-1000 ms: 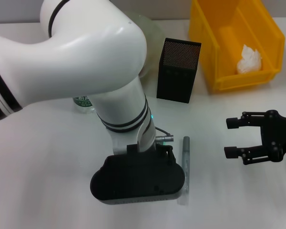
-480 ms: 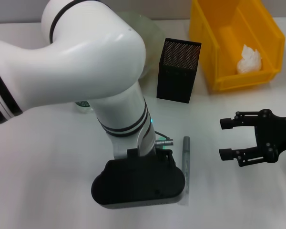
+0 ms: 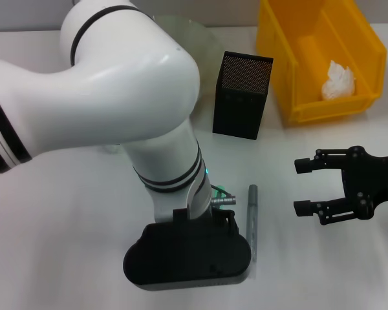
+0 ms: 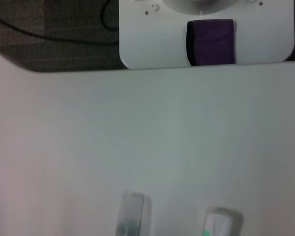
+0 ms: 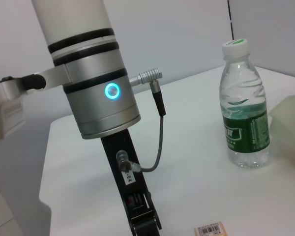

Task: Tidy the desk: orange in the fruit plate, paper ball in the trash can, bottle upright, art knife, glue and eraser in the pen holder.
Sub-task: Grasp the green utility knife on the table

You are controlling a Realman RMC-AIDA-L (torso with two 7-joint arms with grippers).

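Since a second ago, my black right gripper (image 3: 302,186) has slid leftward toward the slim grey art knife (image 3: 251,219) lying beside my left wrist. Its jaws stand apart, empty. My left gripper's jaws I cannot tell. The white paper ball (image 3: 338,81) lies in the yellow plastic trash can (image 3: 281,61); the clear green-labelled bottle (image 5: 243,118) stands upright.

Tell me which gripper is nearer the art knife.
Left. The left gripper sits right beside the art knife, almost touching it; the right gripper hovers apart on its other side.
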